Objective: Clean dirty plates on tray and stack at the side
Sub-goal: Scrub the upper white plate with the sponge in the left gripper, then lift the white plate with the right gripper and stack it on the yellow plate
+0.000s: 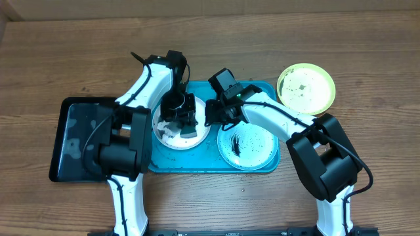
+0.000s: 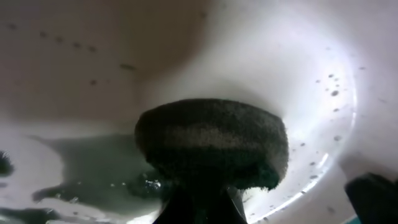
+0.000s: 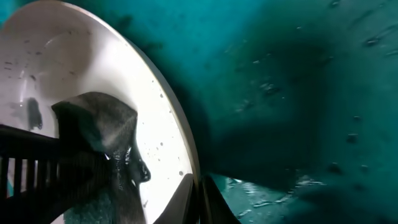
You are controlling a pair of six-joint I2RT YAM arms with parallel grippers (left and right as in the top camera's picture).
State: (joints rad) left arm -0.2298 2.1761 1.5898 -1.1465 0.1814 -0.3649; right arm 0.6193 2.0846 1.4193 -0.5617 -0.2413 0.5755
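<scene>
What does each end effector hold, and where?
Left end effector grips a dark sponge by its near edge; right end effector pinches the white plate by its rim.

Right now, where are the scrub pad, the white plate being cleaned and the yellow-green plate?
Scrub pad (image 2: pixel 211 140): left wrist view, its dark rough face.
White plate (image 3: pixel 93 62): right wrist view, its speckled white face.
Yellow-green plate (image 1: pixel 306 88): overhead view, its white centre.

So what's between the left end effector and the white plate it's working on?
A dark sponge. The left end effector grips it from above, and its face sits against the white plate. The left wrist view shows this best.
</scene>
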